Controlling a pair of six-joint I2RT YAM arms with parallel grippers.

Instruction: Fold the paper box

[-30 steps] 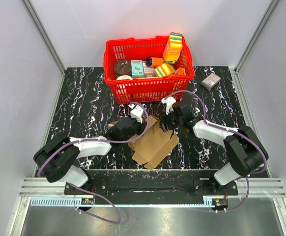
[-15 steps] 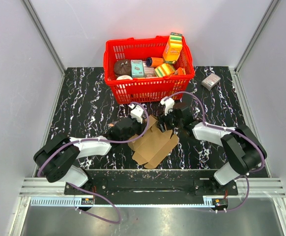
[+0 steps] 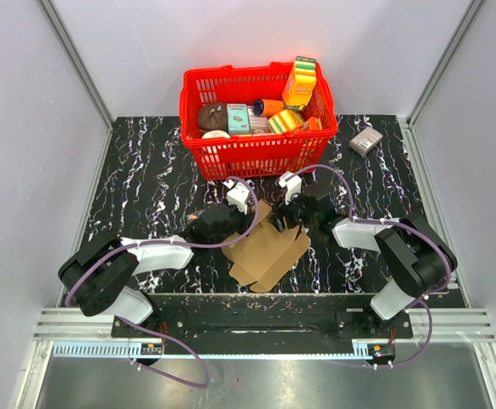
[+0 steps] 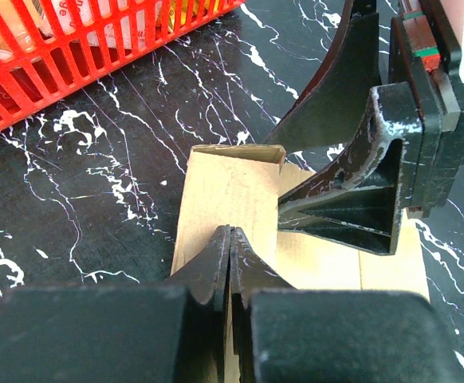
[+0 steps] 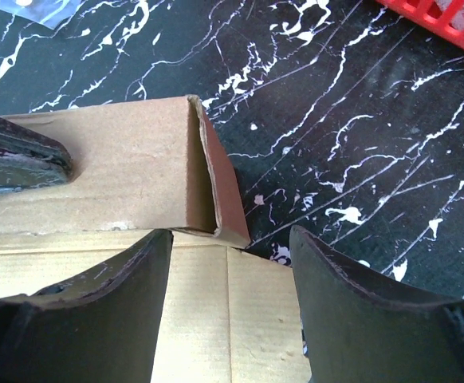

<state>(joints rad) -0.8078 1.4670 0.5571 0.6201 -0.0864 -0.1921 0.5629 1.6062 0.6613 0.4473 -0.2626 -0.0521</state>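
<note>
Left arm was stretched low, left tool [image 4: 230, 243] pinched on a paper box [image 3: 269, 251] flap; right tool [image 5: 230, 247] was spread astride the raised corner; red basket [image 3: 256, 158] was seen behind.

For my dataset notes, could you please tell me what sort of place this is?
Likely a lab robot cell: plain grey walls enclose a black marbled table holding a red shopping basket.
</note>
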